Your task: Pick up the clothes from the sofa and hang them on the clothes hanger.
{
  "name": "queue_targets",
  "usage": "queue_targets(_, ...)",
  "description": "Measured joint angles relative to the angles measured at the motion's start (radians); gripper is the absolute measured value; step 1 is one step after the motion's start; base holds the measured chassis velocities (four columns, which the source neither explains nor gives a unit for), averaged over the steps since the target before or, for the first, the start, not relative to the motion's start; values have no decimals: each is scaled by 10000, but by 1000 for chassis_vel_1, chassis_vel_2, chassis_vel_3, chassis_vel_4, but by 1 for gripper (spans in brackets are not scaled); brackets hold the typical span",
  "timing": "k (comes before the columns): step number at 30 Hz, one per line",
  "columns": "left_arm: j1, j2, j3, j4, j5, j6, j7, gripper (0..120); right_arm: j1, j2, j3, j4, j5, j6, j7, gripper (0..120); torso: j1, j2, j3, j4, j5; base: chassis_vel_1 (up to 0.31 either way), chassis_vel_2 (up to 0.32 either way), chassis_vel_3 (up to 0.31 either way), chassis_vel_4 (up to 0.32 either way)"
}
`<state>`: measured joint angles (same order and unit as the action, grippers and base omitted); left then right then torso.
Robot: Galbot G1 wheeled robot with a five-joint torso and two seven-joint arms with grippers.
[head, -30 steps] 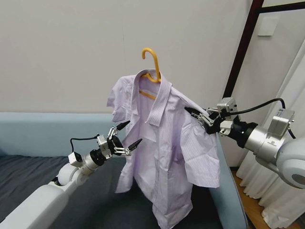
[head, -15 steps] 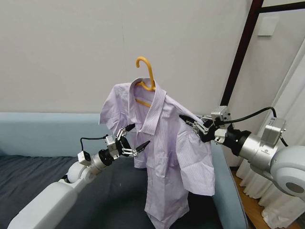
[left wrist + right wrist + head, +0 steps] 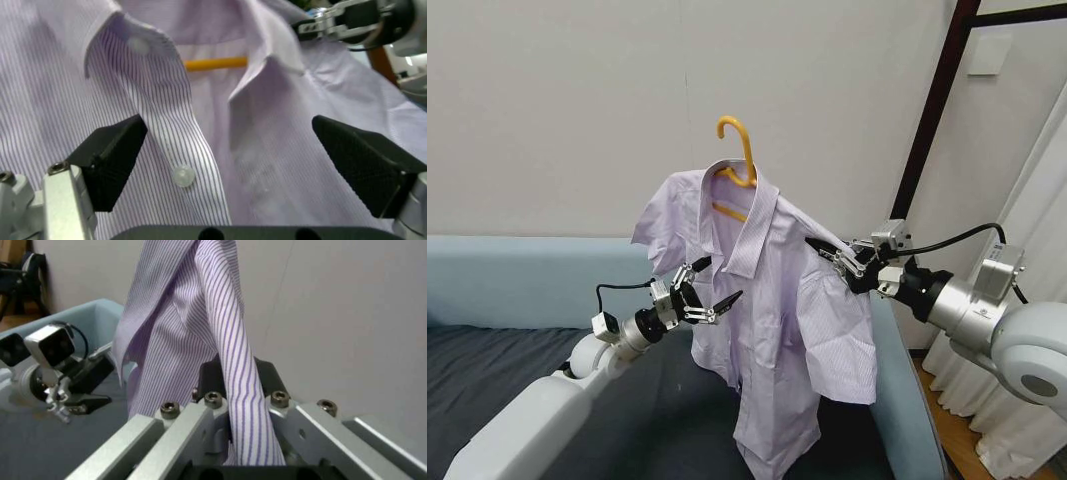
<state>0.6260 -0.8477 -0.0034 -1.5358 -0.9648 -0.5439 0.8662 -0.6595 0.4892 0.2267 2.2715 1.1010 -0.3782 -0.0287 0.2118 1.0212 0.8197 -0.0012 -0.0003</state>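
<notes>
We see the lilac striped shirt (image 3: 772, 300) hanging in the air above the pale blue sofa (image 3: 517, 275). It is draped on a yellow hanger (image 3: 739, 150) whose hook rises above the open collar, and its hem hangs unevenly. Our right gripper (image 3: 825, 250) has its jaws closed on the cloth at the shirt's shoulder. Our left gripper (image 3: 710, 284) holds its jaws spread wide just in front of the button placket. Since half a second ago, shirt and hanger have drifted slightly toward our right, while the left gripper has barely moved.
</notes>
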Motion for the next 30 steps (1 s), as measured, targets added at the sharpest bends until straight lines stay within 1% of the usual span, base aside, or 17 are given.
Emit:
queue_targets(2, -65, 105, -187, 105, 74, 0, 382, 94, -13, 2, 11, -31, -8, 3, 7, 1, 0, 0, -1, 0, 2, 0, 0, 0, 0)
queue_targets(4, -97, 228, -384, 184, 122, 0, 548, 94, -34, 27, 31, -90, -11, 7, 20, 1, 0, 0, 0, 2, 1, 0, 0, 0, 0)
queue_targets(14, -154, 389, -594, -97, -337, -116, 535, 94, -112, 234, 7, -373, 15, 18, 32, 1, 0, 0, 0, 0, 1, 0, 0, 0, 0)
queue_targets(17, -154, 390, -633, -215, -618, -224, 179, 94, -133, 266, -8, -422, 32, 19, 26, 1, 0, 0, 0, 1, 0, 0, 0, 0, 0)
queue_targets(20, -236, 408, -568, -291, -593, -236, 188, 94, -131, 291, -34, -440, 30, 19, 9, 1, 0, 0, 0, 1, 0, 0, 0, 0, 0)
queue_targets(24, -693, 431, -268, -267, -275, -240, 466, 95, -70, 320, -90, -478, 27, 19, -13, 1, 0, 0, 0, 0, 0, 0, 0, 0, 0)
queue_targets(28, -1440, 469, 109, -16, 301, -277, 804, 96, -16, 346, -132, -527, 12, 19, -35, 1, 0, 0, 0, -2, 2, 0, 0, 0, 0)
queue_targets(30, -1495, 483, 118, 6, 346, -272, 806, 96, -30, 344, -120, -527, 10, 19, -38, 1, 1, 0, 0, -2, 2, 0, 0, 0, 0)
